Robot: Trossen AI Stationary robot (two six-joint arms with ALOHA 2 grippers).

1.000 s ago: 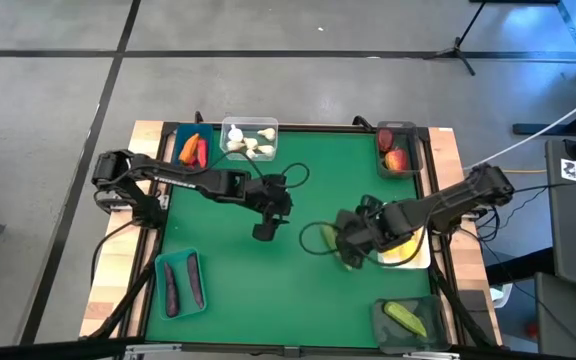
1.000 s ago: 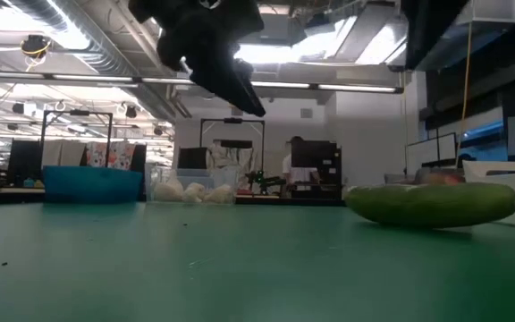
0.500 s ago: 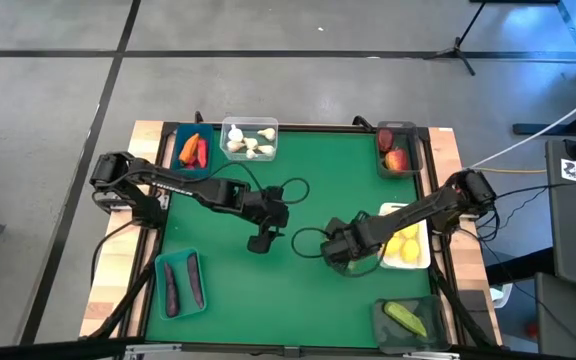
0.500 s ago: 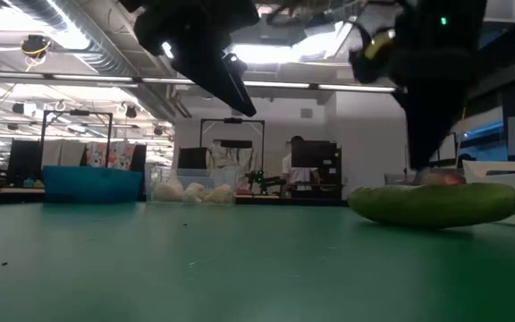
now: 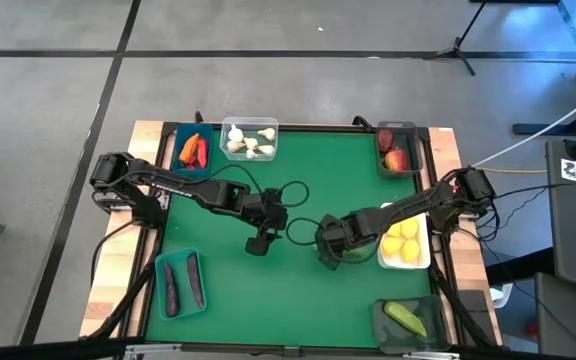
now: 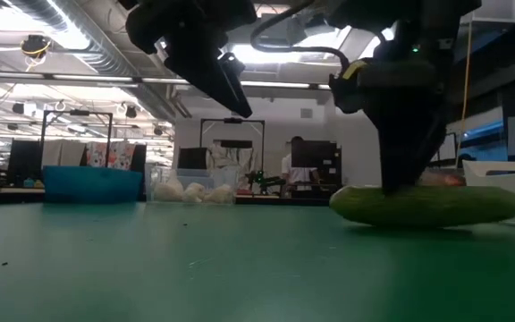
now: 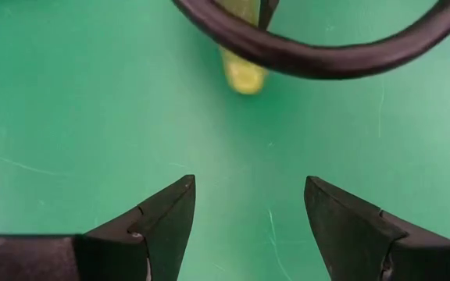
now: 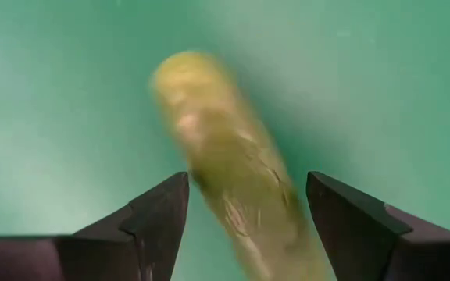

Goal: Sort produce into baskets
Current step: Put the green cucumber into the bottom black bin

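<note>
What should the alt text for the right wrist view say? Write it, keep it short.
A green cucumber lies on the green table, running between the right gripper's two open dark fingers, which straddle it without yet closing.

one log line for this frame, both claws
right claw: open, straddling loose cucumber on mat | left claw: open, empty, hovering mid-table | cucumber not gripped

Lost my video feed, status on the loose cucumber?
Right gripper open, straddling the loose green cucumber on the green mat. Left gripper open, empty, hovering alongside. Black cable loops near the cucumber.
</note>
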